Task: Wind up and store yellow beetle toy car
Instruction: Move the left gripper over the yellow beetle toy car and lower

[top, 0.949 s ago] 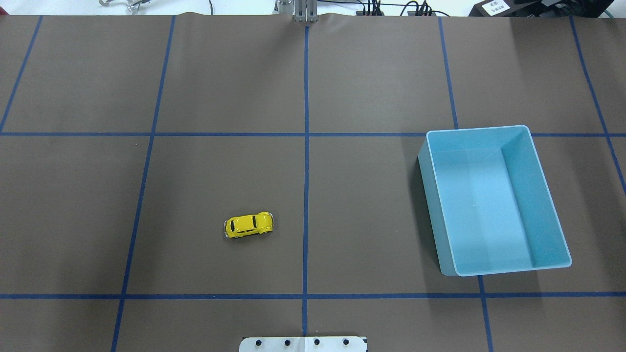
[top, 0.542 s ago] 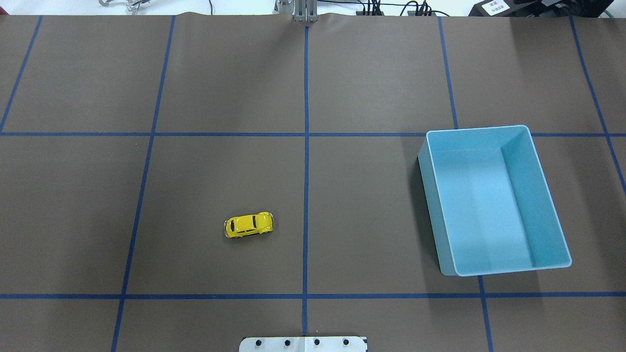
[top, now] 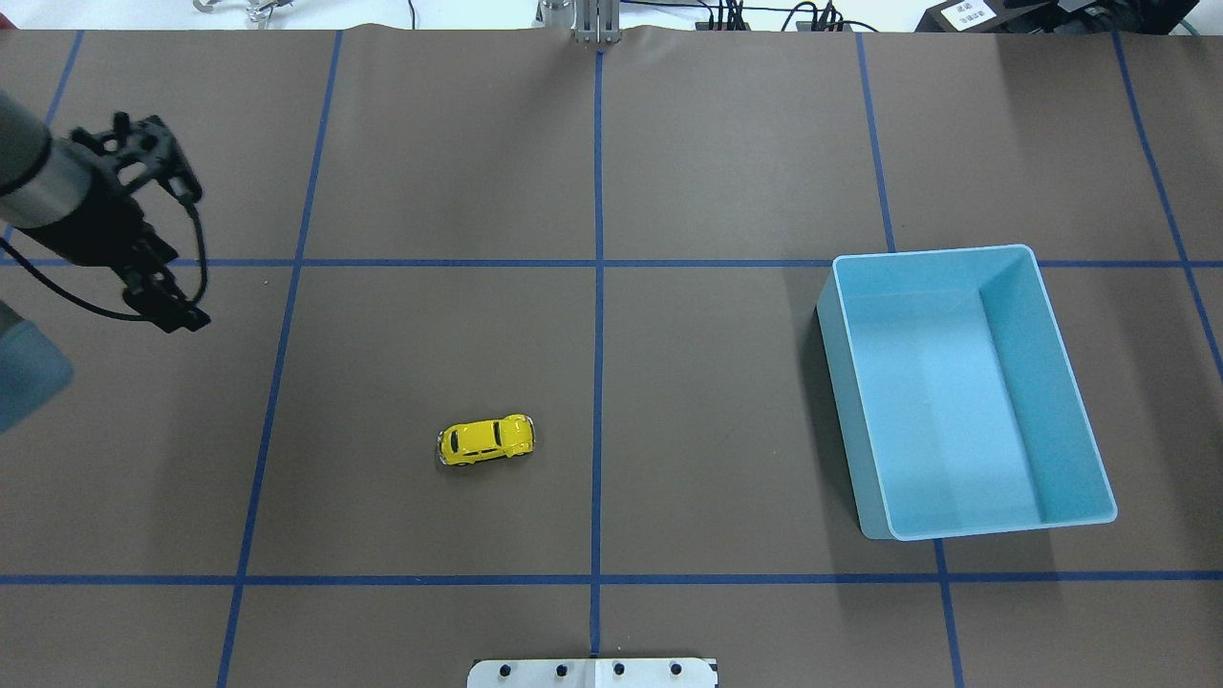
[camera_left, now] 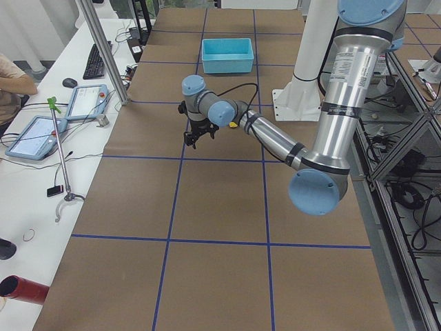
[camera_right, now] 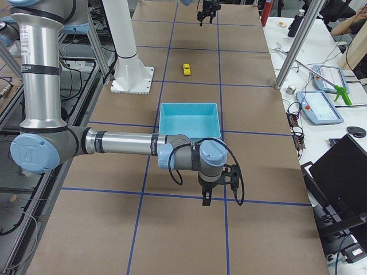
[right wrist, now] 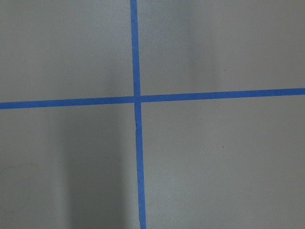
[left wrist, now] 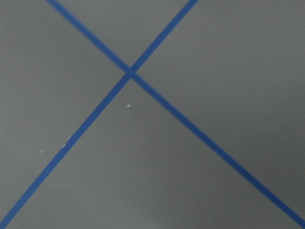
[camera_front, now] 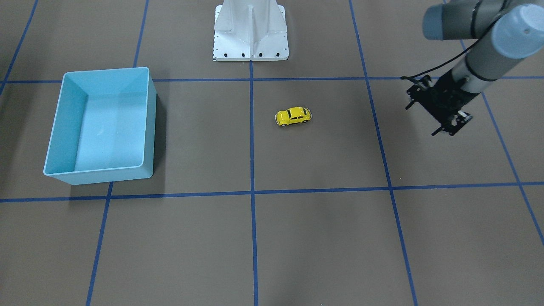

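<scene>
The yellow beetle toy car (top: 485, 440) stands on its wheels on the brown table, left of the centre line; it also shows in the front view (camera_front: 293, 116). The light blue bin (top: 932, 250) is empty, far to the car's right. My left gripper (top: 148, 239) hangs over the table's far left, well away from the car, and points down; its fingers are open. My right gripper (camera_right: 218, 186) shows only in the exterior right view, beyond the bin's outer side; it is open. Both wrist views show only tape lines.
The robot's white base plate (top: 592, 672) sits at the near table edge. Blue tape lines (top: 598, 287) grid the brown cover. An aluminium post (camera_right: 295, 46) and operator tablets stand off the table's far side.
My left arm has come into the overhead view at the left edge. The car and the bin have not moved.
</scene>
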Controlling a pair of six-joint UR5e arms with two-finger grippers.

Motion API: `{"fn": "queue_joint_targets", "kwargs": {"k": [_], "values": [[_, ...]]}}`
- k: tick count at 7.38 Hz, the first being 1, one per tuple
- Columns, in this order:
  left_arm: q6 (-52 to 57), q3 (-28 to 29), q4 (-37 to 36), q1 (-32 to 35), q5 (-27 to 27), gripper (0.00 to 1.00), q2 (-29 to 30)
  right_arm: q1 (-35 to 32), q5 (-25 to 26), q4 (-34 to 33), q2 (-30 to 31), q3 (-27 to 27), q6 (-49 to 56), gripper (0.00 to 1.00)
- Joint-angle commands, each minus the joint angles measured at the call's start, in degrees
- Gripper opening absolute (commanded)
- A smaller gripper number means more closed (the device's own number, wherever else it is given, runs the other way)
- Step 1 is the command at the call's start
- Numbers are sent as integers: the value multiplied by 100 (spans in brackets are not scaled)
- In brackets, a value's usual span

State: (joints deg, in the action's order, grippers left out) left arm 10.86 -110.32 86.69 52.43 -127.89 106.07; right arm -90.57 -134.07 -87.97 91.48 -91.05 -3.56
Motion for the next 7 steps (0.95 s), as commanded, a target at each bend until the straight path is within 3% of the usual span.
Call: {"fn": "queue_joint_targets", "kwargs": {"k": [1, 3, 4, 6, 7], "values": [[12, 54, -598, -1160, 639, 100, 1069, 4, -14, -1, 1, 0, 13, 100], [82, 168, -1186, -1663, 2008, 100, 1712, -5, -23, -1, 1, 0, 30, 100], [161, 230, -1598, -1805, 2110, 100, 1941, 4, -31, -1, 1, 0, 30, 100], [1368, 606, -2154, -1833, 2120, 100, 2364, 4, -40, -1, 10, -26, 30, 100], [1809, 1165, -2165, -1911, 2120, 100, 2713, 4, -49, -1, 10, -27, 30, 100]]}}
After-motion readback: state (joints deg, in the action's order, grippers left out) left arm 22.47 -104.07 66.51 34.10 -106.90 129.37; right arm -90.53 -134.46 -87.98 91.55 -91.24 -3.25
